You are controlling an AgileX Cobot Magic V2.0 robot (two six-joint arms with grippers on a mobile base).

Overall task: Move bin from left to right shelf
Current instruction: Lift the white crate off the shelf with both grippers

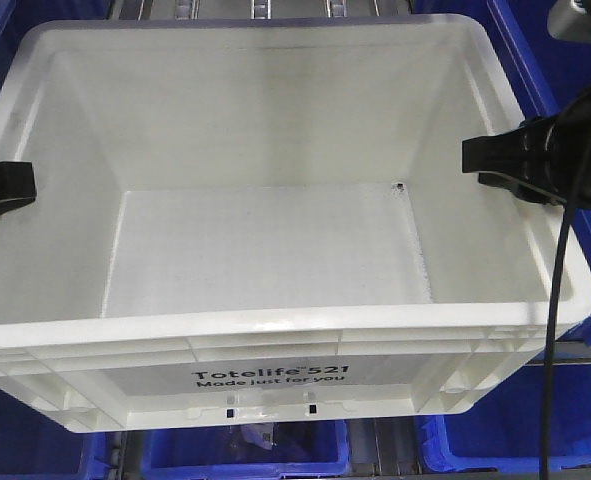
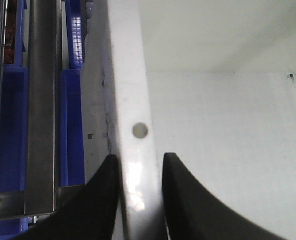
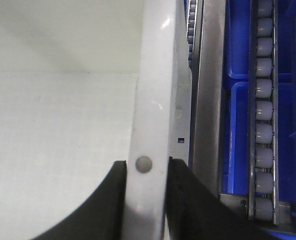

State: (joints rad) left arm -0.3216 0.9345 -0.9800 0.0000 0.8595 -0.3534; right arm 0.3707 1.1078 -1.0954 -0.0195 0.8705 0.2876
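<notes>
Black print (image 1: 271, 377) reading "Totelife 521 Made just for you" sits on the front wall of the white bin (image 1: 275, 335), the part closest to the front camera. The bin fills nearly the whole front view, upright and with nothing inside but a small dark speck (image 1: 400, 187) near the far right corner of its floor.

The left gripper (image 2: 140, 160) straddles the bin's left rim, one black finger inside the wall and one outside, both pressed against the rim just below a small round hole (image 2: 139, 131). The right gripper (image 3: 145, 167) pinches the right rim the same way, its fingers tight on either side of a similar hole. A black cable (image 1: 555, 330) hangs down from the right arm past the bin's front corner.

Blue bins (image 1: 535, 430) show below and to both sides of the white one. A grey metal rail (image 2: 40, 100) runs beside its left wall, and a roller track (image 3: 263, 125) lies over blue bins to its right. The bin seems to hang clear of the shelves, though its underside is hidden.
</notes>
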